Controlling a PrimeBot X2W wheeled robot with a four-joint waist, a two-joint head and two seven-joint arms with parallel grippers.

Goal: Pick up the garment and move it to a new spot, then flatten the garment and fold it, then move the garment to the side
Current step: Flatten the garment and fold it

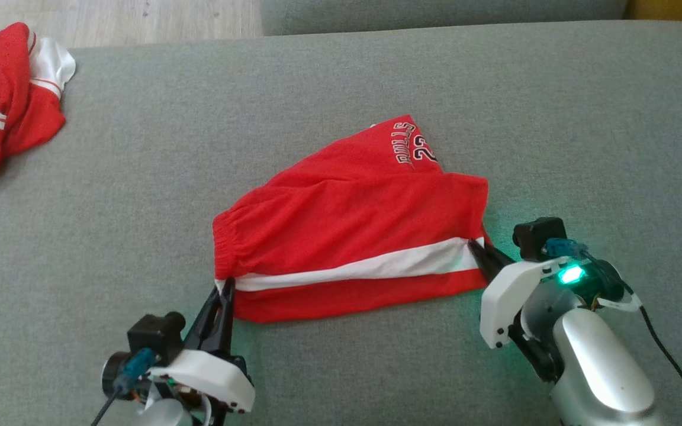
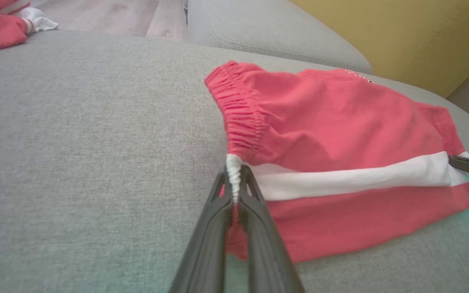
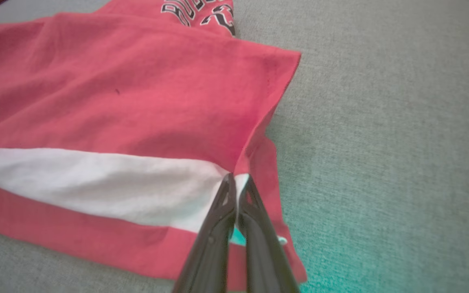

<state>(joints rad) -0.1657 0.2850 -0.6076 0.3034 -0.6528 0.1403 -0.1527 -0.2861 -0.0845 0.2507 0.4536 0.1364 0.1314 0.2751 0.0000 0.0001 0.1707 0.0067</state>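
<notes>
Red shorts [image 1: 347, 231] lie mid sofa cushion [image 1: 140, 177], long axis running left-right, straight between the two hands. White stripe [image 1: 364, 266] marks that axis along the near side. Left hand [image 1: 227, 290] is pinched narrow on the waistband [image 1: 225, 236] at the stripe's left end, with white elastic bunched between the tips in the left wrist view. Right hand [image 1: 476, 245] is pinched narrow on the leg hem [image 1: 483, 207] at the stripe's right end. So each hand holds one end and neither is nearer. The garment's bulk lies ahead of both hands, with the BULLS lettering [image 1: 406, 148] at the far edge. My read: the next move must be symmetric, both ends together, or the stripe line skews. The red-and-white jersey [image 1: 3, 100] sits well apart, far left.
</notes>
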